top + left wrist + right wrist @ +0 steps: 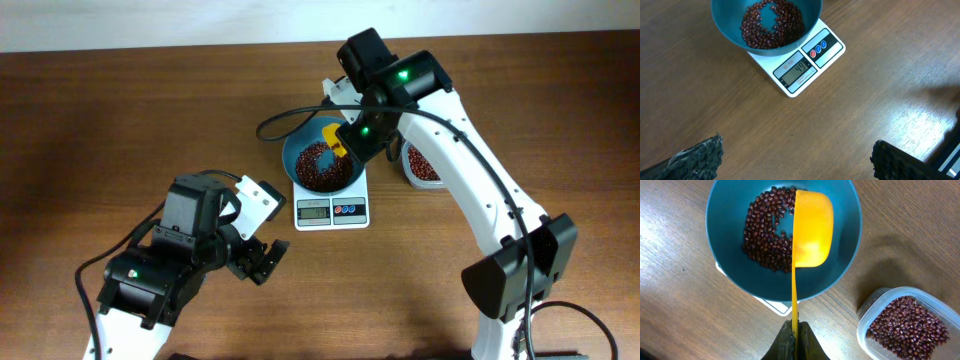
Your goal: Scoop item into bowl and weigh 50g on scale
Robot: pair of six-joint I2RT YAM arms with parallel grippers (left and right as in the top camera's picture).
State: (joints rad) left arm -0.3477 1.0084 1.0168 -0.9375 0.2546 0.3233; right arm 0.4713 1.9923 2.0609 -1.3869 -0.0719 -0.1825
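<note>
The right end effector (796,334) is pinched tight on the thin handle of a yellow scoop (812,230), its dark fingers (785,342) pressed against either side of the handle's near end. The handle runs straight out from the fingers and shows edge-on in the right wrist view, with the cup of the scoop turned out to the right. The cup hangs over the teal bowl (850,255), above its middle and inside the rim.

Under and beside the cup, dark red-brown beans (762,240) lie in a loose ring on the bowl's floor, with a bare blue patch in the middle. The bowl sits on the white scale (827,47), covering most of its platform. The grey display (796,71) and the red and blue buttons (818,48) remain uncovered at the front, and the digits look like 49.

Just beside the bowl, on the right arm's side, a clear plastic tub (865,325) stands on the worktop (865,110), holding more beans. In the overhead view a black cable (275,125) loops past the far rim of the bowl.

The left end effector (795,165) is spread wide and holds nothing. It hovers over bare worktop, well apart from the scale and angled toward it.
</note>
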